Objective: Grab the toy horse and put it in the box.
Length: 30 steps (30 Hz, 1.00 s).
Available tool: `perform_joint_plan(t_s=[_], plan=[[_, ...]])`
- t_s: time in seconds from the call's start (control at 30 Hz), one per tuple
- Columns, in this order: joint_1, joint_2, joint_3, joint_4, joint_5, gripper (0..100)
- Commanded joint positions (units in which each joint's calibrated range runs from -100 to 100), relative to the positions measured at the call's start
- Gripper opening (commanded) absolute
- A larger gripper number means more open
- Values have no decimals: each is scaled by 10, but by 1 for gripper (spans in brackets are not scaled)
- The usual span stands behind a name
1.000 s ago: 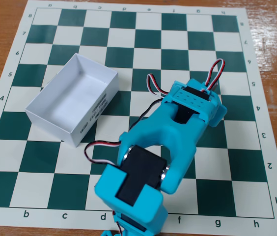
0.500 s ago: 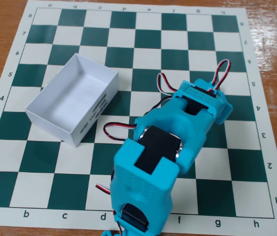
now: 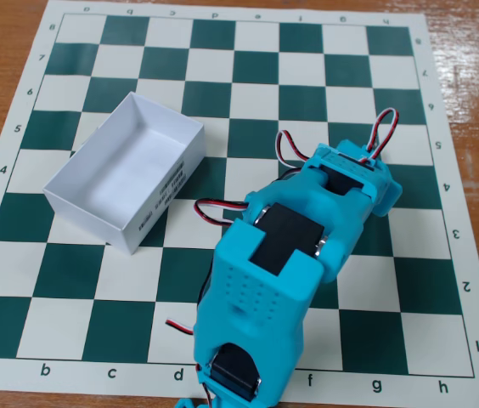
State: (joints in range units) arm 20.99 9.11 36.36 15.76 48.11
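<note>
The toy horse cannot be seen in the fixed view, while the open white box (image 3: 126,173) (black label on its long side) sits left of centre on the green-and-white chessboard (image 3: 222,76). The turquoise arm (image 3: 295,255) stretches from bottom centre toward the right, hiding its claw, whose state cannot be told, above the wooden surface (image 3: 2,34).

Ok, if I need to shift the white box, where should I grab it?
Probably the labelled long wall of the box, near its middle, coming straight down with one finger inside and one outside. It is open-topped with thin upright walls, and that wall faces the arm. The whole body looks too wide to span.
</note>
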Motion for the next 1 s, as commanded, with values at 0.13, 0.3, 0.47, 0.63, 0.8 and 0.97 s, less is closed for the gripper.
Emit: perform_joint_plan(t_s=[0.13,0.3,0.47,0.63,0.8,0.97], plan=[[-1,12,-31,-10,3,30],[2,18,-33,-9,6,13],[8,15,-30,0,5,0],[13,-3,-21,11,8,0],[-7,-88,48,8,29,0],[-74,-226,143,6,29,0]])
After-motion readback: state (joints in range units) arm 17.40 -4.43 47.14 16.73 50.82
